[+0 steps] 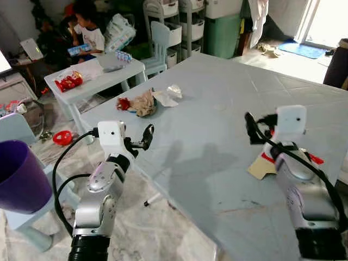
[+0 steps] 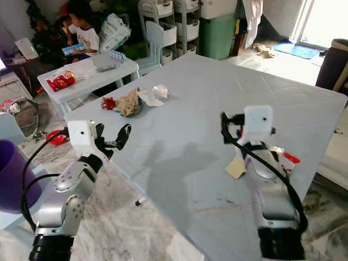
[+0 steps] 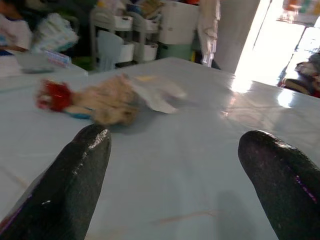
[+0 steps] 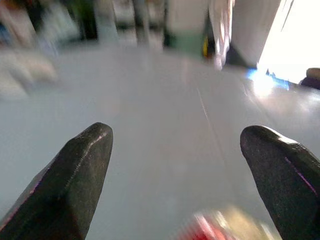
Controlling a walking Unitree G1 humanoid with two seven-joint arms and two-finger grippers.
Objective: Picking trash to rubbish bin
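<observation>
The purple bin (image 1: 19, 176) stands on a light-blue seat at far left. The left gripper (image 1: 140, 142) hovers released at the table (image 1: 228, 125) edge; advance it toward the crumpled trash pile (image 1: 142, 102) ahead and close on one piece. The right gripper (image 1: 254, 129), also released, hangs above a paper scrap (image 1: 261, 167). Shelving (image 1: 179, 24) and a seated person (image 1: 87, 32) stand behind.

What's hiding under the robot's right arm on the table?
Under the right arm on the grey table, a tan paper scrap and something red poke out. The arm covers the rest, so I cannot tell what it is.
</observation>
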